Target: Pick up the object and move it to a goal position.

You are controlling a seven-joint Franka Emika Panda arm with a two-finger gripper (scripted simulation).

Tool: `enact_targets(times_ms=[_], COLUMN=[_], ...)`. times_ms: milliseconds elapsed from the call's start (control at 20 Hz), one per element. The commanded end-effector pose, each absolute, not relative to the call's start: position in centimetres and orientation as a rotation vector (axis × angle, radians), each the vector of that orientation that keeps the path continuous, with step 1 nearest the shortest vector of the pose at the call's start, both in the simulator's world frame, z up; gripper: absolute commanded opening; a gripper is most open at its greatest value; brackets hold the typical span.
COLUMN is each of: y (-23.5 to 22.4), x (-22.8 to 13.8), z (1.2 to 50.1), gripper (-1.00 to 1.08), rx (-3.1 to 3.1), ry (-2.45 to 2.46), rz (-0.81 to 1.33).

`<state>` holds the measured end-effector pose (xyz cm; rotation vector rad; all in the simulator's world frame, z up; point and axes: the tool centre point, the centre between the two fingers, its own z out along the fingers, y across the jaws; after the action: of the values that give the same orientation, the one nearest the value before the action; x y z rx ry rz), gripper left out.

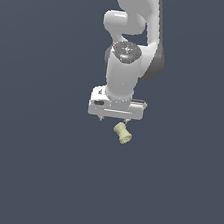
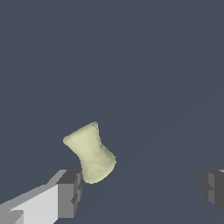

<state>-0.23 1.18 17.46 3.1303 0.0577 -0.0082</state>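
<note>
Fingers (image 2: 70, 192) spread wide, gripping nothing; the spool (image 2: 91, 153) lies tilted close beside one finger, off-centre, likely needing realignment before closing.

No words, labels, brand marks, numbers or signs can be read in either view. The arm's dark round cap (image 1: 125, 52), above the gripper, carries a few tiny pale flecks, too small and blurred to read as letters or figures.
</note>
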Motion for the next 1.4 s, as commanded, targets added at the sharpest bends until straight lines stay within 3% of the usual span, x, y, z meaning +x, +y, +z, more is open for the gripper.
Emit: enact_targets(times_ms=[0,600,1350], y=[1.2,-1.2,1.9], x=[-0.2,-0.3,-0.9], z=[17.5,17.1,14.4], gripper=[1.0,1.0,1.0], rx=[3.13,3.1,3.098], ry=[0.058,-0.003,0.315], rz=[-0.008,-0.01,-0.01])
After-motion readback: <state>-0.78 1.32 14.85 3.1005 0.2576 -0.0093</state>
